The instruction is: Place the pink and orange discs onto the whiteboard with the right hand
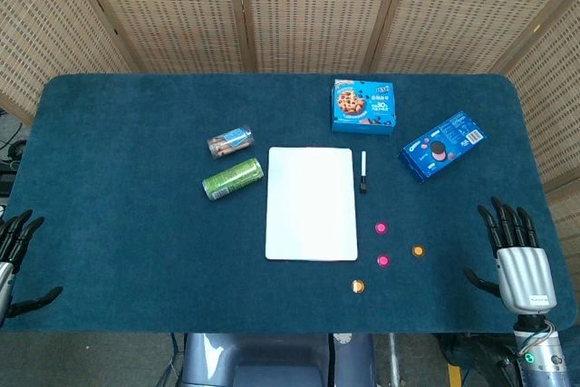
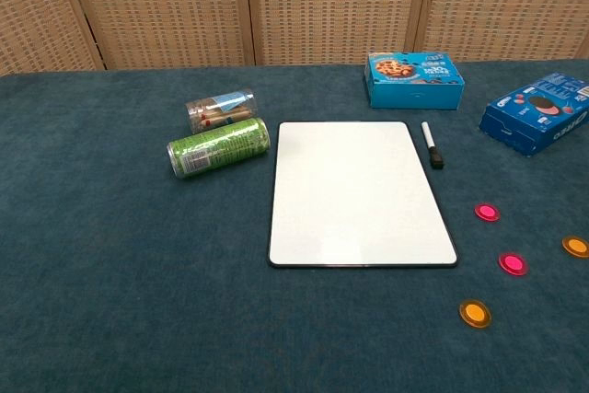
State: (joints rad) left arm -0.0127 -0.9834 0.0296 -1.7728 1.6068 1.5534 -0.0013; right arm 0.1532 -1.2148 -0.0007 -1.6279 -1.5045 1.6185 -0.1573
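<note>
From the head view, your right hand [image 1: 518, 256] hovers empty over the felt-covered table [image 1: 136, 224], fingers spread; your left hand [image 1: 14, 256] likewise. From the chest view, round glossy pink discs [image 2: 487, 213] and orange discs [image 2: 475, 313] lie right of the flat rectangular whiteboard [image 2: 359, 192].
</note>
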